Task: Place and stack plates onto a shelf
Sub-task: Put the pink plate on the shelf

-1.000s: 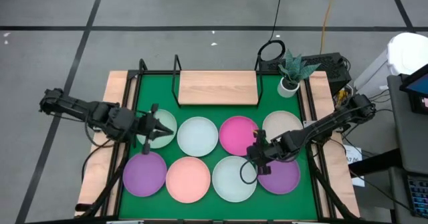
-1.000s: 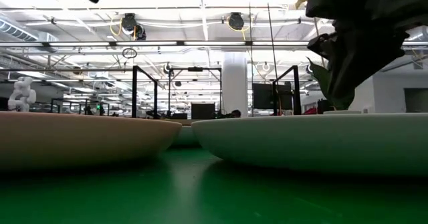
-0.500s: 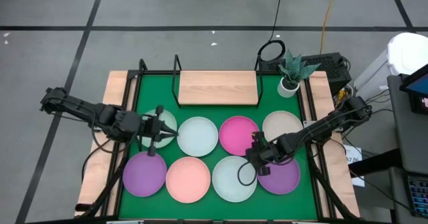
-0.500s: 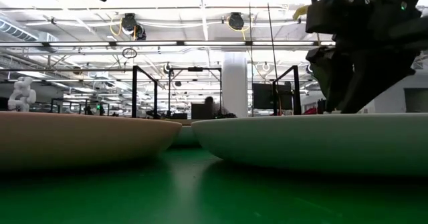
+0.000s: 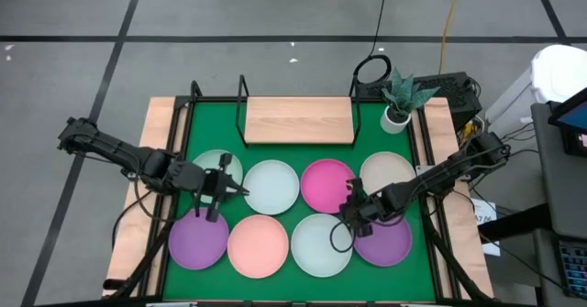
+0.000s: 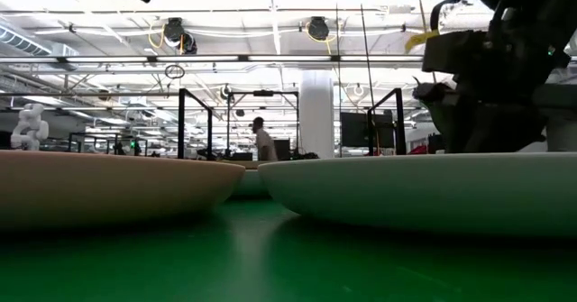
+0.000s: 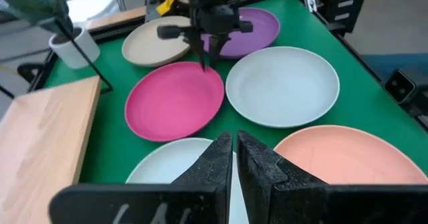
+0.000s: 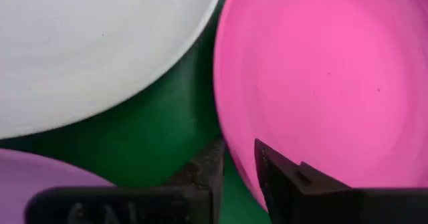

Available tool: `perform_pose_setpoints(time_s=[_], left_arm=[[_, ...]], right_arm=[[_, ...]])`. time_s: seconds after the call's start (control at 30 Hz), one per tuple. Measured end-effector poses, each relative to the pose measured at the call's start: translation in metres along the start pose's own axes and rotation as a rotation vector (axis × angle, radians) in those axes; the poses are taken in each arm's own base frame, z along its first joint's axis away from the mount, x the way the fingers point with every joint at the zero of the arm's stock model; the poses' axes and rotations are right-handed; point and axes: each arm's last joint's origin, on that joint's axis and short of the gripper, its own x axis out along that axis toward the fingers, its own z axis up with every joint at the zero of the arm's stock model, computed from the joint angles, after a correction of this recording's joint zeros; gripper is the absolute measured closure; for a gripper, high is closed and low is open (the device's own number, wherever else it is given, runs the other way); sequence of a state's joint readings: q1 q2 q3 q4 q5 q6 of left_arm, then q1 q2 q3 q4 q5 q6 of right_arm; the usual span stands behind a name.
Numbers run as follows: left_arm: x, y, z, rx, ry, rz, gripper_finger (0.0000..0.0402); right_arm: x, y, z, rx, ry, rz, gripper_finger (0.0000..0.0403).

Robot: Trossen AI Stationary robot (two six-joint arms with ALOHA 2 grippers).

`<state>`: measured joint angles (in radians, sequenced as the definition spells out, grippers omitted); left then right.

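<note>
Eight plates lie flat on the green mat (image 5: 183, 133): in the far row pale mint (image 5: 213, 165), white (image 5: 271, 186), magenta (image 5: 327, 184) and beige (image 5: 387, 173); in the near row purple (image 5: 198, 237), salmon (image 5: 259, 246), pale mint (image 5: 321, 245) and purple (image 5: 385, 241). The wooden shelf (image 5: 299, 120) stands at the far edge with nothing on it. My left gripper (image 5: 229, 190) hovers shut between the far pale mint plate and the white one. My right gripper (image 5: 349, 208) points down at the magenta plate's near rim. My right gripper (image 8: 237, 164) comes from above onto the magenta plate's near rim (image 8: 231, 154). One finger (image 8: 274, 174) stands inside the plate and the other (image 8: 204, 167) outside, over the mat, and they are closing on the rim between them. The plate lies flat on the mat.
A small potted plant (image 5: 399, 101) stands at the far right corner beside the shelf. Black frame rails (image 5: 174, 142) run along both sides of the mat. The plates lie close together with narrow strips of mat between them. People move in the room beyond the table.
My left gripper has moved toward the table's right and a little toward its near edge, from over the far pale mint plate to that plate's right rim. My right gripper has come down to the magenta plate's near rim. No plate has moved.
</note>
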<state>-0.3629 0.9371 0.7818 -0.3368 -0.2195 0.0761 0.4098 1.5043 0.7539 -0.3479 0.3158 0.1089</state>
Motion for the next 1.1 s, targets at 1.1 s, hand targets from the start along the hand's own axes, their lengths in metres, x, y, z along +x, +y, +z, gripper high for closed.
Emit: perform_pose_setpoints(time_s=[1.1], left_arm=[[0.0, 0.0, 0.0, 0.019, -0.004, 0.001, 0.0373]], right_arm=[[-0.018, -0.005, 0.038, -0.087, -0.163, -0.023, 0.0402]])
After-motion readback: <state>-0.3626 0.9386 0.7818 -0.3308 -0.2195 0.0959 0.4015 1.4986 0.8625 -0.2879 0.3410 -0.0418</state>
